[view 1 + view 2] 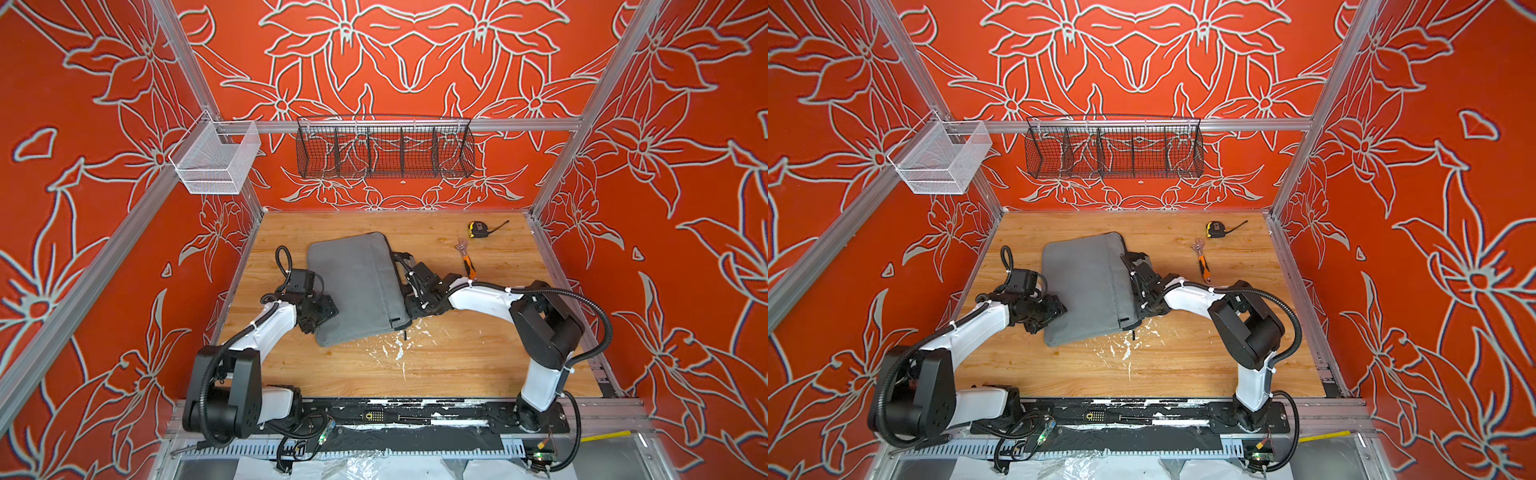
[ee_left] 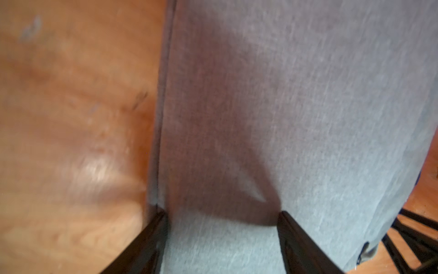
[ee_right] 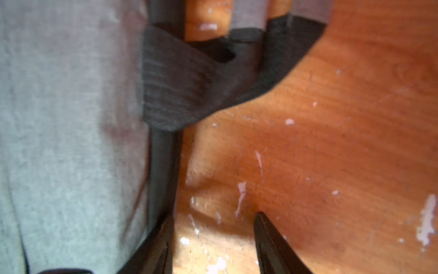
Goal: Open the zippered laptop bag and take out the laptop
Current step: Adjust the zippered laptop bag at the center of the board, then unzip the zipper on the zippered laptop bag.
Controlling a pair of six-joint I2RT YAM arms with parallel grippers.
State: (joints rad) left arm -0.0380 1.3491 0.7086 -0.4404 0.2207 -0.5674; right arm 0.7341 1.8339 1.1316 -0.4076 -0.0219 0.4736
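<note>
The zippered laptop bag [image 1: 359, 286] [image 1: 1090, 286] lies flat and shut on the wooden table in both top views. My left gripper [image 1: 328, 309] [image 2: 222, 213] is at its left edge. Its jaws stand apart over the grey fabric [image 2: 308, 118], one finger on the edge seam and the other on the top face. My right gripper [image 1: 409, 276] [image 3: 214, 215] is at the bag's right edge, jaws apart. One finger lies along the dark zipper edging [image 3: 163, 166], with bare wood between the jaws. A dark strap handle [image 3: 189, 83] lies just ahead. The laptop is hidden.
An orange-handled wrench [image 1: 466, 259] and a yellow-and-black tape measure [image 1: 478, 228] lie at the back right of the table. White flecks [image 1: 399, 349] mark the wood near the bag. A black wire basket [image 1: 384, 151] and a white mesh basket [image 1: 216, 156] hang above.
</note>
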